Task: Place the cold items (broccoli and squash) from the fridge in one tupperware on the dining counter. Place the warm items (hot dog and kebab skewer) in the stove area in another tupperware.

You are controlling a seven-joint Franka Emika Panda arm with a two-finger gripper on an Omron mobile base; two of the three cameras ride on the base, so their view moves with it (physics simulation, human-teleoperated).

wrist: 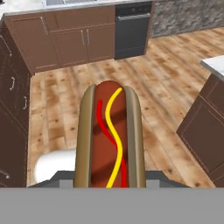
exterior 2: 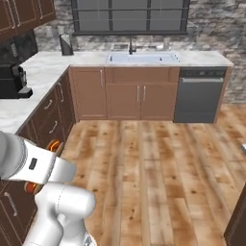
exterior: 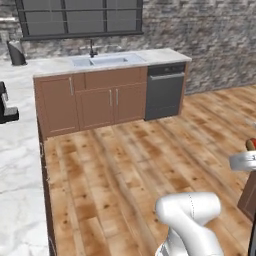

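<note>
Filling the middle of the hand view, the hot dog [wrist: 109, 135] stands lengthwise in the gripper [wrist: 109, 181], which is clenched on its near end, above the wooden floor [wrist: 65, 113]. Brown cabinets [wrist: 65, 41] sit at eleven o'clock and a dark dishwasher [wrist: 132, 30] at twelve.

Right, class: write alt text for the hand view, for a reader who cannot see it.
A hot dog with red and yellow sauce lines fills the centre, held in the hand. Behind it lie a wooden floor, brown cabinets and a dark dishwasher.
</note>
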